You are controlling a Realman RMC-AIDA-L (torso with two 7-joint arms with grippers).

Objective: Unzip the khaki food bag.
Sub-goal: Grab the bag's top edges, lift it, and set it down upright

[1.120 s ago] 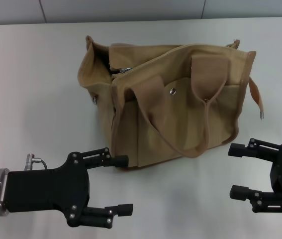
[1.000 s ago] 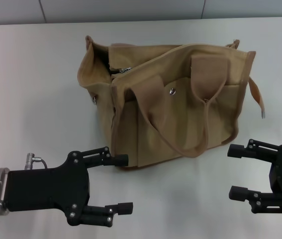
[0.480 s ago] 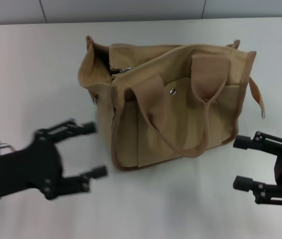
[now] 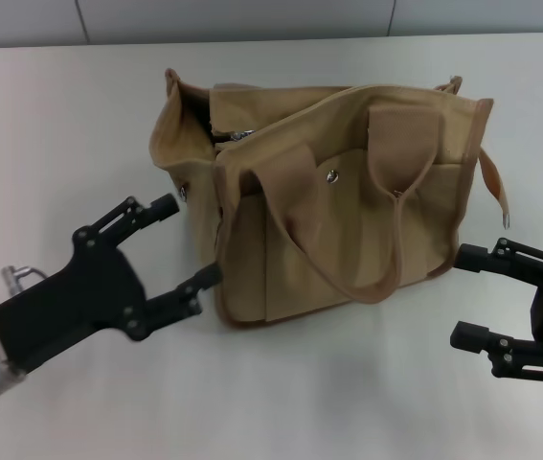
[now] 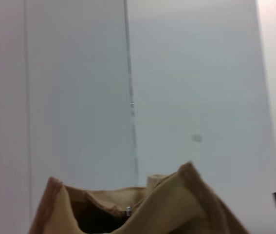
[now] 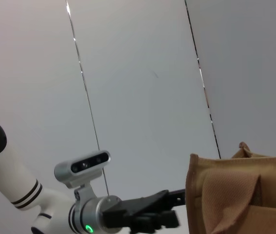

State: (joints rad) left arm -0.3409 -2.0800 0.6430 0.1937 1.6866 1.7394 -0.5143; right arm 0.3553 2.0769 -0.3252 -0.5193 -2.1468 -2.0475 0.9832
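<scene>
The khaki food bag [image 4: 348, 192] stands upright in the middle of the white table, its two loop handles hanging down over the front pocket with the silver snap [image 4: 332, 175]. Its top is gaping at the left end, where a metal zipper pull [image 4: 240, 135] shows. A metal-tipped strap [image 4: 497, 196] dangles at its right side. My left gripper [image 4: 187, 240] is open, just left of the bag's lower left corner. My right gripper [image 4: 463, 295] is open, near the bag's lower right corner, apart from it. The bag's top corner shows in the left wrist view [image 5: 176, 204] and the right wrist view [image 6: 240, 195].
The white table [image 4: 60, 125] extends on all sides of the bag. A pale panelled wall [image 5: 176, 73] stands behind it. The left arm [image 6: 94, 209] shows in the right wrist view beside the bag.
My left gripper has swung in from the front of the table to the bag's lower left corner. My right gripper has shifted slightly right. The bag has not moved.
</scene>
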